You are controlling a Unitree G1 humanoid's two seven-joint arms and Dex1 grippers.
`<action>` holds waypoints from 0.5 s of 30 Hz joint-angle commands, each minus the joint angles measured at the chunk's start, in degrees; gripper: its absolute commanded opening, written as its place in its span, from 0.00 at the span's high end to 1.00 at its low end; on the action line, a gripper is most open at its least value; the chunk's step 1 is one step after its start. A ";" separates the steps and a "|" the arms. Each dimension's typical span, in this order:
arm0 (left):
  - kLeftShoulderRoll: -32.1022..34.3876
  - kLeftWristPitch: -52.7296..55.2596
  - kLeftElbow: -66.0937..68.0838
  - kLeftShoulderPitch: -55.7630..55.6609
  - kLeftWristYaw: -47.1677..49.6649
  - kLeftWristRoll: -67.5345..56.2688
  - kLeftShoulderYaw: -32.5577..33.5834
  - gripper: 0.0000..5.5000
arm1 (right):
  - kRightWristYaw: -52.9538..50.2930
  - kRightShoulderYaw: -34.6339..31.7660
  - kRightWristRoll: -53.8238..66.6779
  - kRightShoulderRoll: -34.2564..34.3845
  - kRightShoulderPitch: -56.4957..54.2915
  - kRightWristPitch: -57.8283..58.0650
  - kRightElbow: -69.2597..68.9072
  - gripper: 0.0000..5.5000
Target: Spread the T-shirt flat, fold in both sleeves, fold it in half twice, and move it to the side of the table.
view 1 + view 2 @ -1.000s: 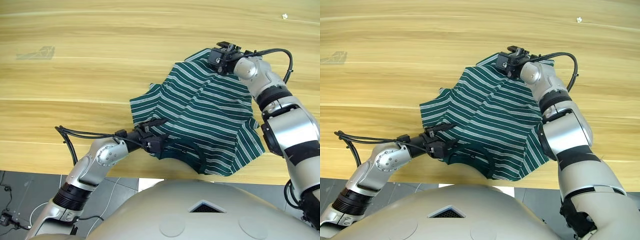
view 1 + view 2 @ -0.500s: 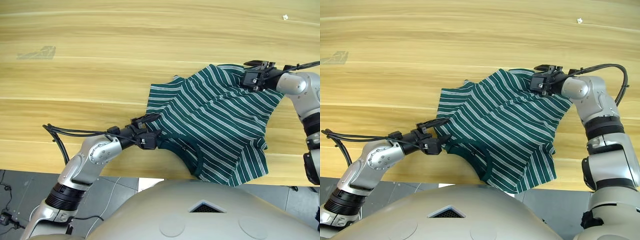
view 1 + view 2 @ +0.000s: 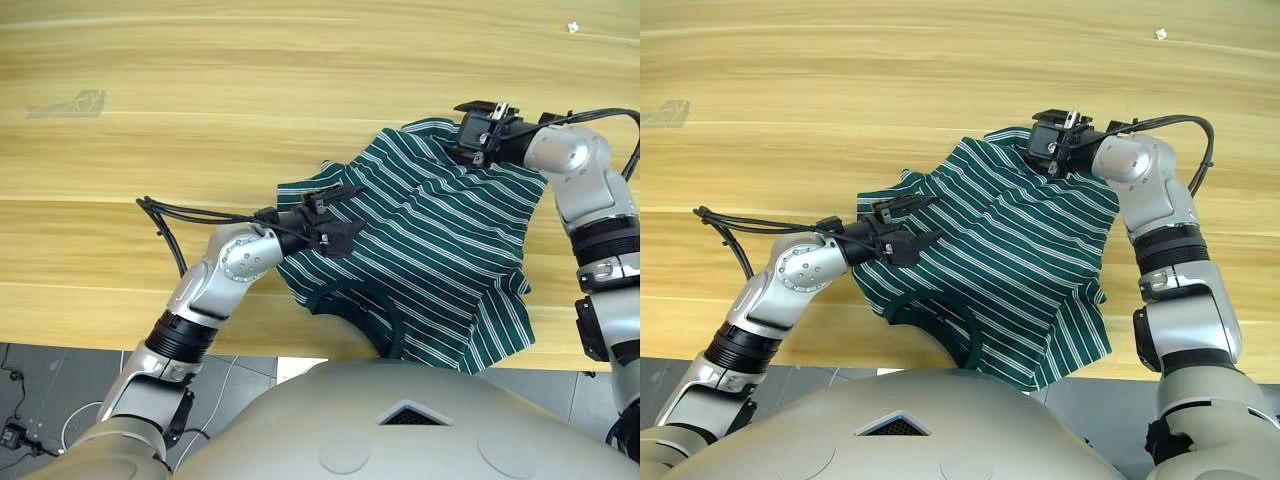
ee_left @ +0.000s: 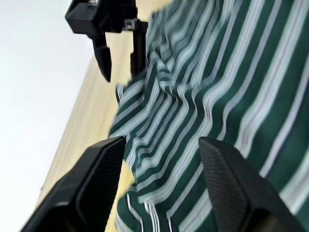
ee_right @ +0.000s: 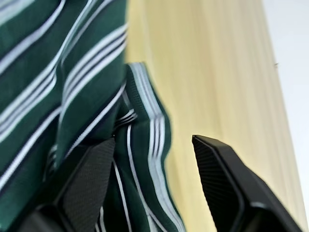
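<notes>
The green T-shirt with white stripes (image 3: 430, 245) lies rumpled on the wooden table (image 3: 200, 100), and its near part hangs over the table's front edge. My left gripper (image 3: 338, 212) hovers open over the shirt's left part; in the left wrist view striped cloth lies under the left gripper (image 4: 161, 142). My right gripper (image 3: 480, 122) is at the shirt's far edge, open. In the right wrist view the shirt's hem (image 5: 145, 121) lies between the spread fingers of the right gripper (image 5: 152, 141).
Bare wood stretches to the left and far side of the shirt. A small white scrap (image 3: 574, 27) lies far right and a faint grey mark (image 3: 65, 103) far left. The table's front edge (image 3: 100, 340) runs just in front of me, with floor below.
The shirt was dragged right, then shifted back left a little. My right gripper swung right and came back toward the far hem. My left gripper moved from the shirt's near-left edge onto the cloth.
</notes>
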 commanded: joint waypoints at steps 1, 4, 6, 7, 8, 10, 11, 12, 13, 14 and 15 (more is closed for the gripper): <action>-2.72 0.56 3.23 -3.56 0.56 -1.55 -0.10 0.49 | 0.90 -2.39 1.52 -1.45 -0.93 1.93 -2.94 0.46; -4.65 0.24 5.93 -4.85 0.93 -1.50 -1.25 0.49 | -0.93 -2.44 0.59 0.03 -3.32 1.86 0.45 0.46; -5.45 -0.52 8.89 -5.96 1.76 -0.85 -1.77 0.49 | -3.01 -1.80 -0.12 2.52 -6.21 1.46 5.91 0.46; -5.68 -1.03 10.48 -6.48 2.42 -0.33 -1.90 0.49 | -4.55 -1.28 -0.60 4.32 -8.15 1.06 9.61 0.46; -6.02 -1.52 12.20 -7.06 3.41 0.23 -1.94 0.49 | -6.02 -0.60 -1.21 6.62 -10.37 0.69 13.79 0.46; -6.41 -2.35 14.49 -7.95 5.03 1.12 -2.05 0.49 | -8.48 0.81 -2.63 10.38 -14.16 -0.36 21.06 0.46; -6.54 -2.71 15.17 -8.23 5.49 1.31 -2.12 0.49 | -9.41 1.38 -3.22 12.21 -15.93 -0.82 24.60 0.46; -6.74 -3.13 16.02 -8.61 6.02 1.51 -2.22 0.49 | -10.67 2.06 -4.05 14.04 -17.67 -1.22 28.09 0.46; -6.97 -3.62 17.08 -9.14 6.37 1.52 -2.35 0.49 | -11.75 2.58 -4.64 15.40 -18.98 -1.47 30.86 0.46; -7.32 -3.93 18.11 -9.61 6.73 1.53 -2.50 0.49 | -12.49 3.13 -5.28 16.90 -20.24 -1.56 33.56 0.46; -7.61 -4.23 19.01 -9.99 7.05 1.56 -2.65 0.49 | -13.05 3.73 -5.99 17.96 -21.17 -1.73 35.61 0.46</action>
